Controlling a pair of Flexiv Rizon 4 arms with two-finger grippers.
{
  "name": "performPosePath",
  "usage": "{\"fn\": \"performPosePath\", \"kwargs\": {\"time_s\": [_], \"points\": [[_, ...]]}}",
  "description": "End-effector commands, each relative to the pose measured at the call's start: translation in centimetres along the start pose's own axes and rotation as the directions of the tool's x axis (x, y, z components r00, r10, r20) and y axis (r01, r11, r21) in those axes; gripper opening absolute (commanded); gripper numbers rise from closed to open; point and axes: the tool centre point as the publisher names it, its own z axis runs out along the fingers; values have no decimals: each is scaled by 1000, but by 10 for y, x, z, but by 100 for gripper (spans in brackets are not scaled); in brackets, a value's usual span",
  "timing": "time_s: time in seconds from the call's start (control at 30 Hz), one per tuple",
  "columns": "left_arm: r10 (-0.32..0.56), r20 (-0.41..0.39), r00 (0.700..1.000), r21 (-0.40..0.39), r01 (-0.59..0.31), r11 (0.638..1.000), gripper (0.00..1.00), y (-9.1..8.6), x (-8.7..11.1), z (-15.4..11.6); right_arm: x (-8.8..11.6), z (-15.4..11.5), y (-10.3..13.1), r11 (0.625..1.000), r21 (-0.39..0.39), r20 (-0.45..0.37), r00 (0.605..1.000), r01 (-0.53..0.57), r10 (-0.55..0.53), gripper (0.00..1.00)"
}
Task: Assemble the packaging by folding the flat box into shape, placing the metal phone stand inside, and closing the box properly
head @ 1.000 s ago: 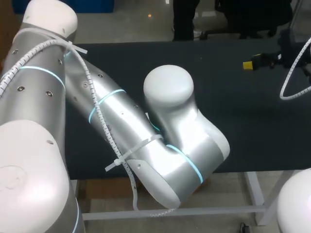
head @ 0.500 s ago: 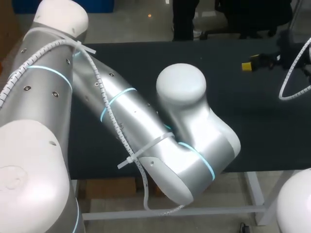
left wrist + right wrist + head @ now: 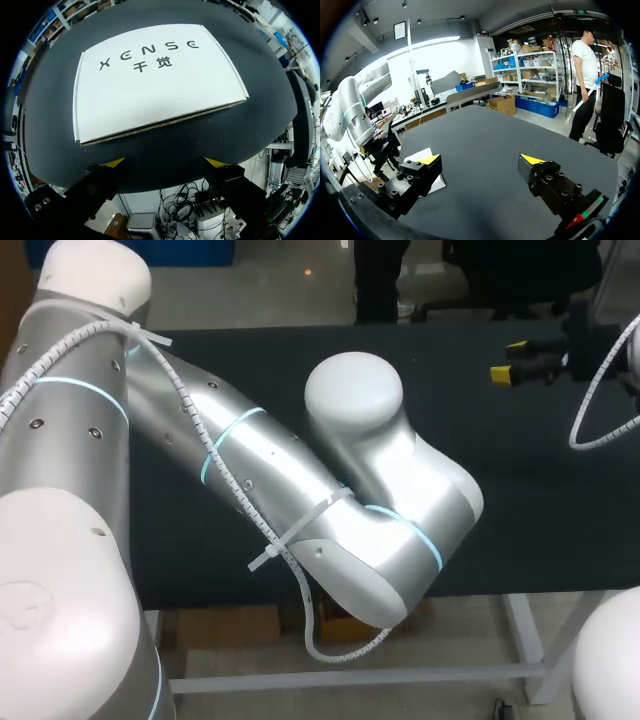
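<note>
The flat box (image 3: 160, 80) lay white and unfolded on the dark table (image 3: 260, 125), just ahead of my left gripper (image 3: 164, 162). That gripper's fingers stood spread wide, with nothing held between them. My right gripper (image 3: 481, 159) was likewise released, hanging over the table well apart from the box. In the head view my left arm (image 3: 300, 500) hid the box from me.

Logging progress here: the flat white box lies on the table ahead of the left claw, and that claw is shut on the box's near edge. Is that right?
Not quite. The flat white box lies on the table ahead of the left claw, but that claw is open, apart from the box's near edge, nothing between its fingers. The left wrist view shows this.
</note>
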Motion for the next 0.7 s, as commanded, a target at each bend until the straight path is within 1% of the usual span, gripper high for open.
{"fn": "performPosePath", "kwargs": {"time_s": [0.03, 0.27, 0.3, 0.7], "points": [[-9, 21, 1000, -10, 9, 1000, 100, -8, 7, -1, -10, 1, -4, 1000, -19, -45, 999, 3, -4, 100], [-49, 23, 999, -13, 49, 999, 100, -20, 6, 3, -10, 2, -5, 1000, -16, -60, 998, 9, -10, 100], [-64, 34, 997, -17, 64, 998, 100, -21, 6, 3, -10, 2, -5, 1000, -16, -63, 998, 13, -14, 100], [-124, 36, 992, -18, 124, 992, 100, -34, 4, 8, -8, 4, -3, 1000, -12, -70, 997, 26, -27, 100]]}}
